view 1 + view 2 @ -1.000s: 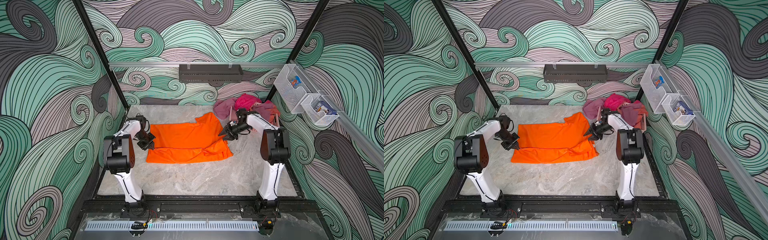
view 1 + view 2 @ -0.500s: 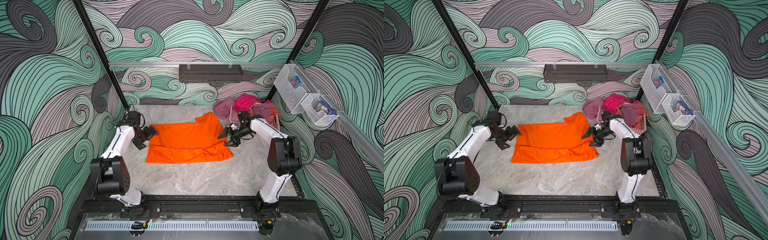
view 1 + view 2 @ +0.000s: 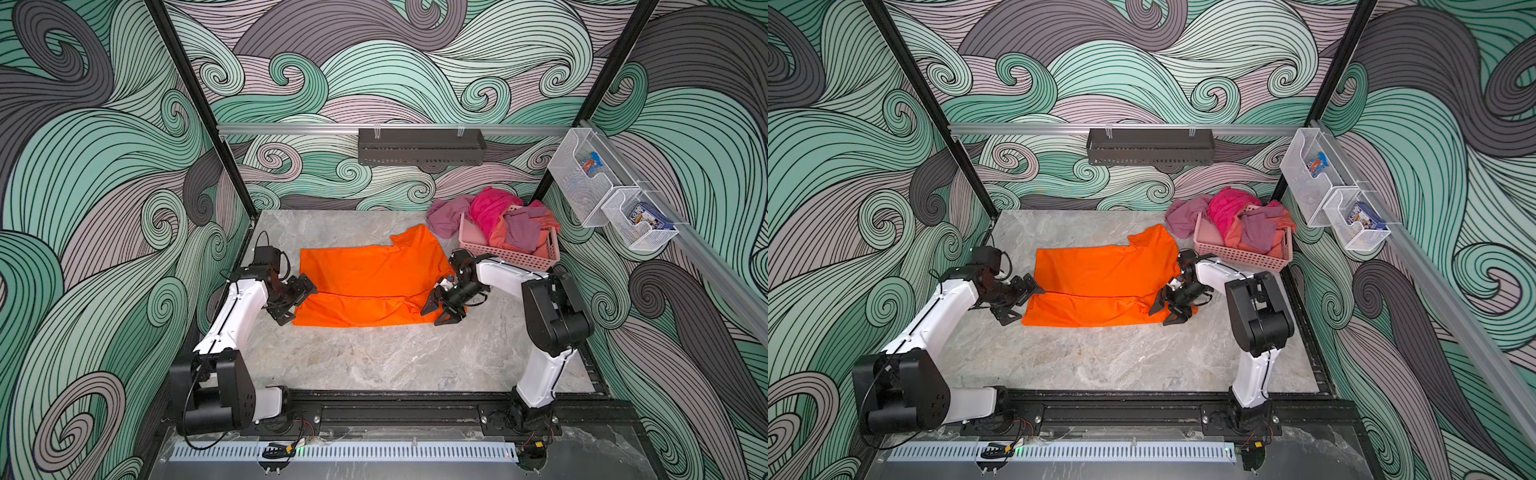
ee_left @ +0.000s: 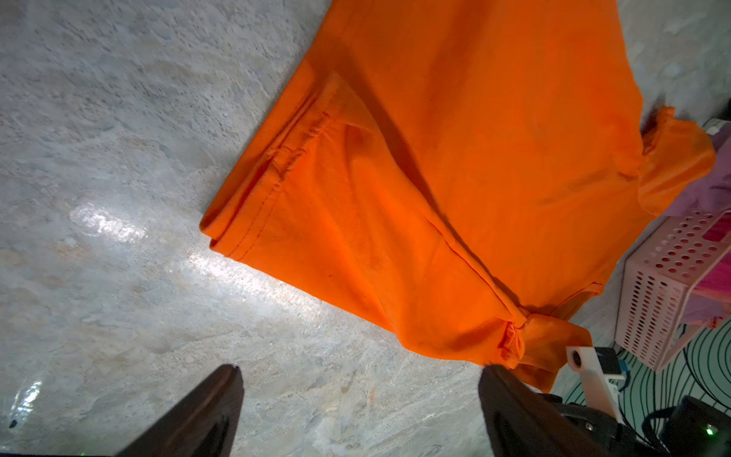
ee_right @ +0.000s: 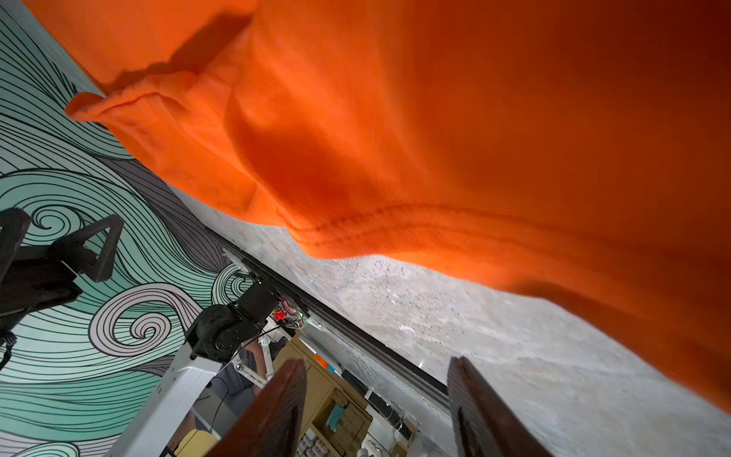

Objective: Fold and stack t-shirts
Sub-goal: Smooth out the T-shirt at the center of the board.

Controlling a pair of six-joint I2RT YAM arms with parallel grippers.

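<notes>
Right wrist view alone shows right hand (image 5: 375, 362) seemingly clear of t-shirt (image 5: 435, 118).

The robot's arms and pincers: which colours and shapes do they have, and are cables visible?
The left arm and right arm have white shells on the long links and black blocky joints. Thin black cables loop beside the joints. The left pincer and right pincer are black, with triangular open-frame fingers.

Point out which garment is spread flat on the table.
The orange t-shirt; the pink and mauve clothes are crumpled in and beside the pink basket.
</notes>
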